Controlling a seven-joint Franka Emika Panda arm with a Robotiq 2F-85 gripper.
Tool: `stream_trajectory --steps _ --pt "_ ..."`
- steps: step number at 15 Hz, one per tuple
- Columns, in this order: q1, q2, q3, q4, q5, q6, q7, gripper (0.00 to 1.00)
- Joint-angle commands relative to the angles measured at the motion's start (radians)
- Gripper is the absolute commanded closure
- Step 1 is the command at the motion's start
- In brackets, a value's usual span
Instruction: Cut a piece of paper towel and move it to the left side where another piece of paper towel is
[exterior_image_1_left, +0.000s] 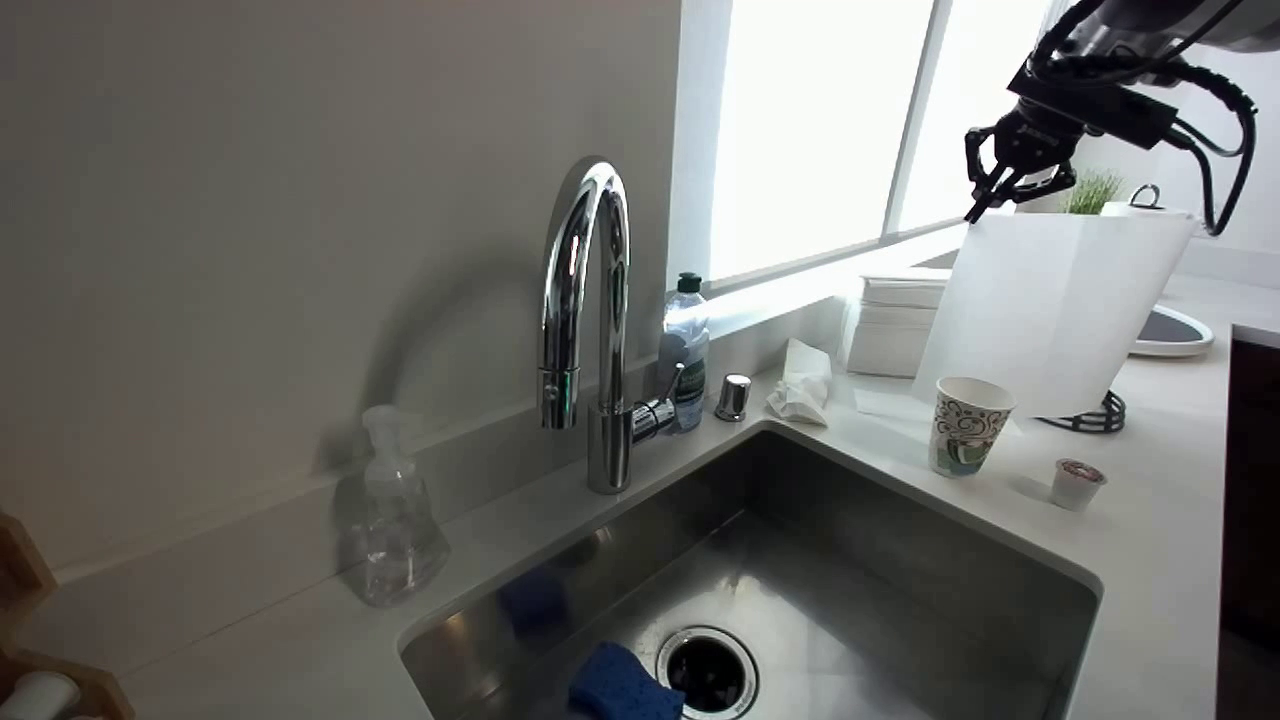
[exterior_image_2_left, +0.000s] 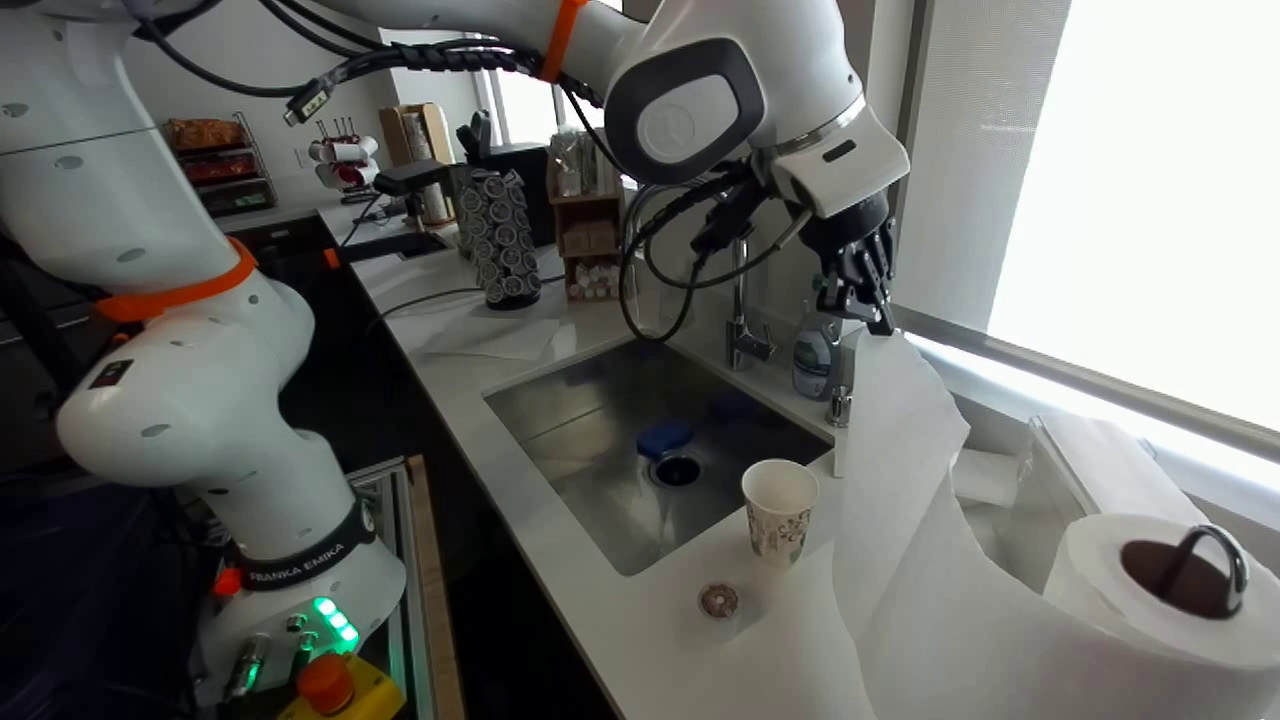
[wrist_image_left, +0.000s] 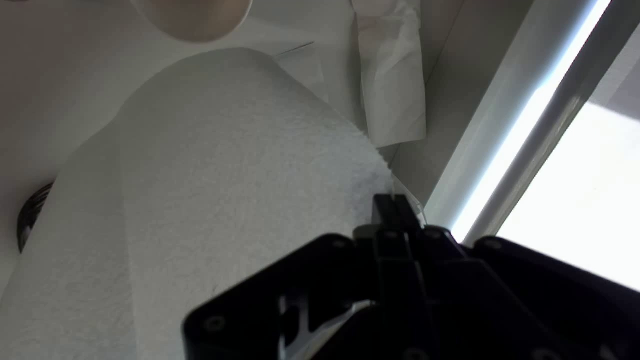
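The white paper towel sheet hangs by its upper corner from my gripper above the counter. In an exterior view the sheet curves back and runs on into the thick paper towel roll. In the wrist view the fingertips are shut together on the edge of the sheet, which spreads to the left. The pinched bit between the fingers is mostly hidden. Another flat white sheet lies on the counter beyond the sink.
A paper cup and a small coffee pod stand near the hanging sheet. A crumpled napkin, a white box, a soap bottle and the tall faucet line the window side. The sink lies below.
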Motion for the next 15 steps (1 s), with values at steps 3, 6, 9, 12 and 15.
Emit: stream_trajectory --steps 3,6,9,12,15 --pt "0.014 -0.003 -0.019 0.004 -0.065 -0.035 0.008 0.74" --pt "-0.001 -0.030 -0.010 -0.007 -0.175 -0.042 0.100 0.60" --pt "-0.034 -0.063 -0.003 -0.004 -0.368 -0.093 0.297 0.38" --pt "-0.066 -0.075 -0.001 0.014 -0.515 -0.193 0.489 0.16" --pt "-0.082 -0.050 -0.009 0.039 -0.568 -0.257 0.645 0.00"
